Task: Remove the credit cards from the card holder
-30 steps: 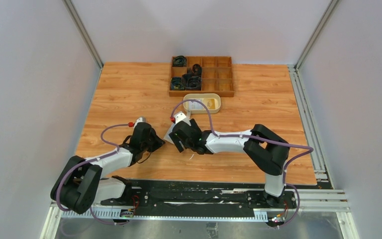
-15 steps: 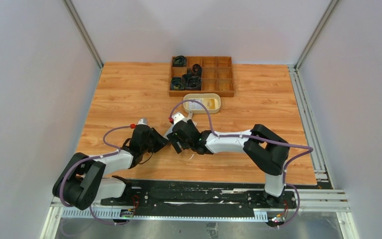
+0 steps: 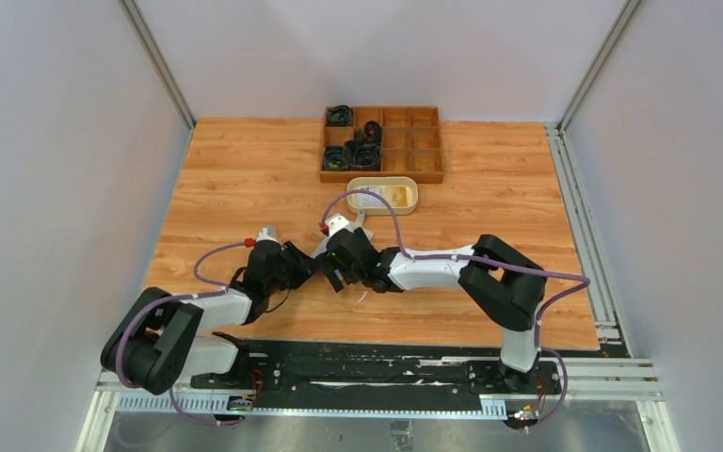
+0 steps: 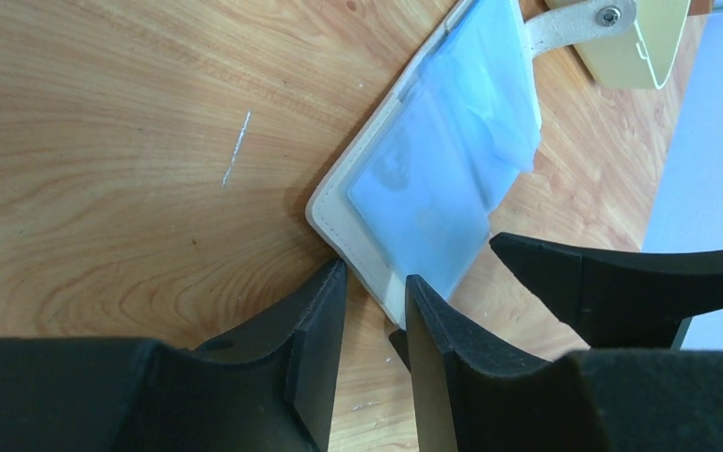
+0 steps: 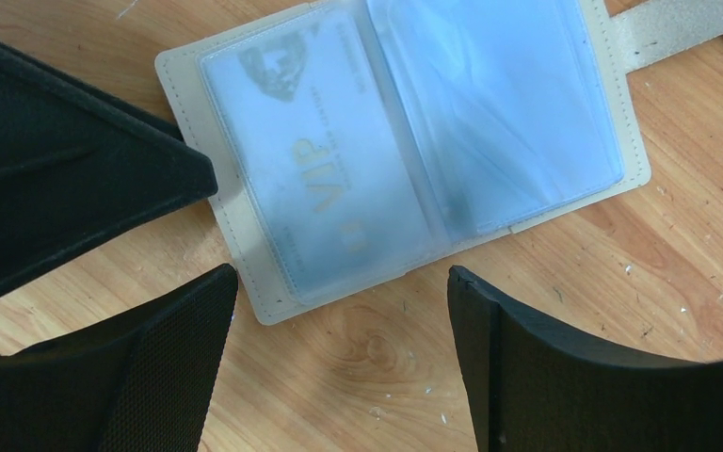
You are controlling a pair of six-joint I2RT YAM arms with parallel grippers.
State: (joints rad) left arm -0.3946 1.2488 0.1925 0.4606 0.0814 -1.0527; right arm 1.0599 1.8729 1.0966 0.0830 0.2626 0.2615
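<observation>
Step in hand: getting hold of the first card. The card holder [image 5: 388,141] lies open on the table [image 3: 245,179], nothing drawn out of it yet.
Where it sits: near the front middle of the table, between the two wrists and just in front of the cream dish [image 3: 383,195], with the wooden tray [image 3: 381,141] behind it. Its closure tab [image 5: 678,24] is flung out toward the dish.
The credit cards: one pale blue card marked VIP [image 5: 315,188] is tucked in the clear left-hand pocket. The other pocket looks crumpled and bluish, and I can't tell whether it holds a card.
Left gripper [image 4: 375,276]: jaws part open about the holder's near edge, not pinching the beige cover.
Right gripper [image 5: 339,278]: fingers spread wide and hovering over the VIP pocket, gripping nothing.
Next move, as I judge it: the right fingers need to come down on the card's exposed edge and catch the card alone, not the plastic sleeve, then slide it out along the pocket's opening while the left keeps the cover flat.
Risk: a thin card in a slick sleeve — the whole holder may drag along.
</observation>
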